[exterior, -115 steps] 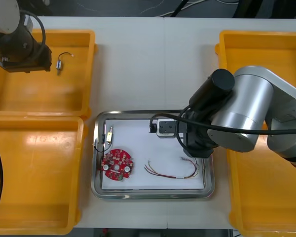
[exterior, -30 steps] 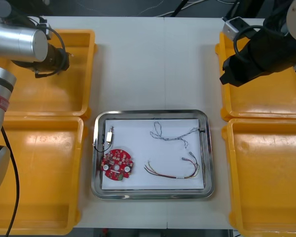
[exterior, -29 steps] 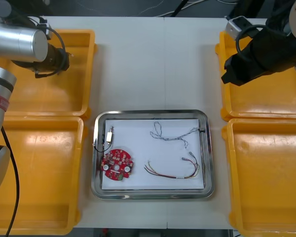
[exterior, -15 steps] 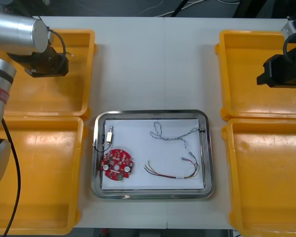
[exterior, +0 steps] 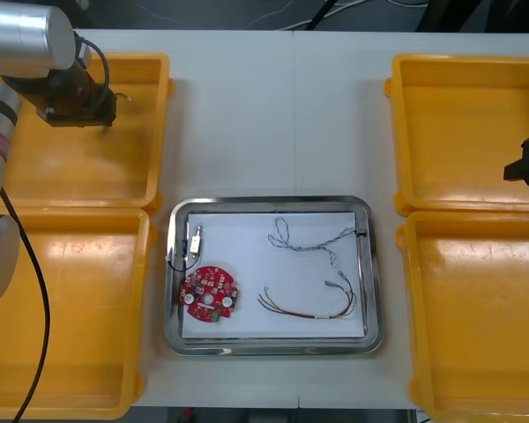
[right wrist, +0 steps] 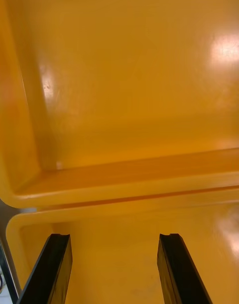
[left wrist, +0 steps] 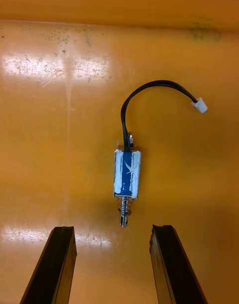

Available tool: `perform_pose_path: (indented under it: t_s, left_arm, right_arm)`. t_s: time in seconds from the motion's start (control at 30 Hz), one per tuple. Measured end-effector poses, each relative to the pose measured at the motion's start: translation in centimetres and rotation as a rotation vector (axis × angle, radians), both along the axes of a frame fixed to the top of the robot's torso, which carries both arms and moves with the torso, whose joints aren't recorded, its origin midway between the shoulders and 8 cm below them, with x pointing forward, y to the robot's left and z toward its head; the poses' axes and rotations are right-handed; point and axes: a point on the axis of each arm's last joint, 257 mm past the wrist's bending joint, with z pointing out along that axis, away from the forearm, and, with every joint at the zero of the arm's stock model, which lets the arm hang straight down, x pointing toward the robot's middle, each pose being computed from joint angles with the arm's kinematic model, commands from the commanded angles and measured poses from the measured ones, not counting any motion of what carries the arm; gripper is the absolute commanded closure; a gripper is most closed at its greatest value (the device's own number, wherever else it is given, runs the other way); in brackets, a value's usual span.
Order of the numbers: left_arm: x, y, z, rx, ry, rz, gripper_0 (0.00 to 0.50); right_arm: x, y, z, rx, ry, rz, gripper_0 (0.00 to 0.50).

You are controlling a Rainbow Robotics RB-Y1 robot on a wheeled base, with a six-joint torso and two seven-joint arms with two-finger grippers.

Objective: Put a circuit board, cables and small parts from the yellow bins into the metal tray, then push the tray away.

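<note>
Bins of glossy yellow plastic, rectangular with rounded rims, stand in pairs at each side of a light, matte table [exterior: 282, 115]: the far left bin [exterior: 35, 176], the near left bin [exterior: 70, 352], the far right bin [exterior: 458, 132] and the near right bin [exterior: 476, 335]. Between them lies the metal tray [exterior: 269, 346], a shiny rounded rectangle with a white inside. It holds four things. A round red circuit board [exterior: 210, 295] dotted with pale spots lies near its left wall. A small metal part [exterior: 192, 245] with a black lead lies just beyond the board. A thin twisted blue and white cable [exterior: 310, 240] lies toward the far right, and a curved red and yellow cable [exterior: 313, 307] toward the near right.

The left gripper [left wrist: 112, 229] hangs over the far left bin, its black fingers [left wrist: 57, 264] spread wide and holding nothing. On the scuffed bin floor just ahead of the gap between them lies a second small metal part [left wrist: 127, 172]. It is a blue-wrapped block with a bare spring and pin pointing toward the fingers, and an arched black lead ending in a white plug at the other end. The fingers do not touch it.

The right gripper [right wrist: 114, 236] is at the table's right edge, above the rims where the far right and near right bins meet. Its fingers are also wide apart and empty.

Beyond the table's far edge is a dark floor [exterior: 203, 13] crossed by loose cords [exterior: 331, 9].
</note>
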Motion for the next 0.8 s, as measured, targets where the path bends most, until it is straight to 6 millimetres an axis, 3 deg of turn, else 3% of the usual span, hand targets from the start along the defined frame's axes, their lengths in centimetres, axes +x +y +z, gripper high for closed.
perform_pose_path:
  t_s: [0.47,0.8]
  left_arm:
    - [1.3,0.4,-0.3,-0.008,-0.028,0.013,0.06]
    - [2.8,0.3,0.7,-0.007,-0.1,0.006,0.062]
  right_arm:
    - [-4.4,-1.1,-2.0,-0.029,0.013,-0.004,0.0]
    - [-6.6,-1.7,-2.7,-0.014,0.019,-0.028,0.0]
